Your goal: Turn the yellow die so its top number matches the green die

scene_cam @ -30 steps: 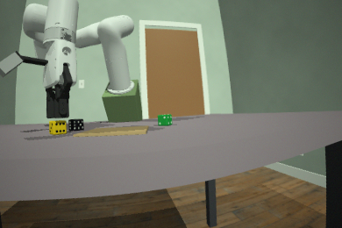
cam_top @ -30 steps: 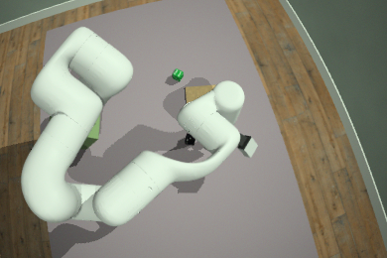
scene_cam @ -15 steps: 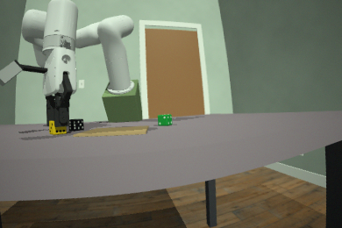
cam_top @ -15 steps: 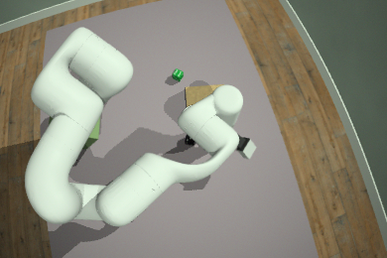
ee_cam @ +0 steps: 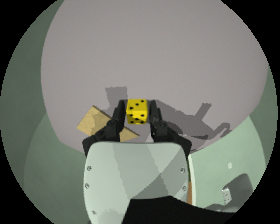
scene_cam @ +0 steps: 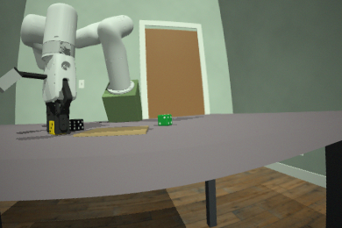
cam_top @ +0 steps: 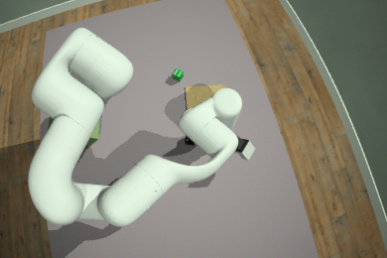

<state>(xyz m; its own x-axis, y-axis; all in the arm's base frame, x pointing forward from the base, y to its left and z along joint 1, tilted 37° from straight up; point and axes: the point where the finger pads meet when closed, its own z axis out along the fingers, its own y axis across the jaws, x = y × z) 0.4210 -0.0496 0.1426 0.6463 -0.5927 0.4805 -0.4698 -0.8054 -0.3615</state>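
Observation:
The yellow die (scene_cam: 52, 127) (ee_cam: 137, 111) stands on the table beside the tan mat (cam_top: 195, 93) (scene_cam: 111, 131) (ee_cam: 91, 120), off it. My gripper (scene_cam: 58, 128) (ee_cam: 137, 106) is open and low, with one finger on each side of the yellow die and a small gap at both sides in the wrist view. Two pipped faces of that die show there; I cannot read its top count surely. The arm hides it in the top view. The green die (cam_top: 178, 74) (scene_cam: 165, 120) lies on the table beyond the mat; its top number is too small to read.
A black die (scene_cam: 78, 124) with white pips stands close behind the gripper in the exterior view. The arm covers part of the mat in the top view. The arm's green base block (cam_top: 94, 136) (scene_cam: 123, 108) stands on the table.

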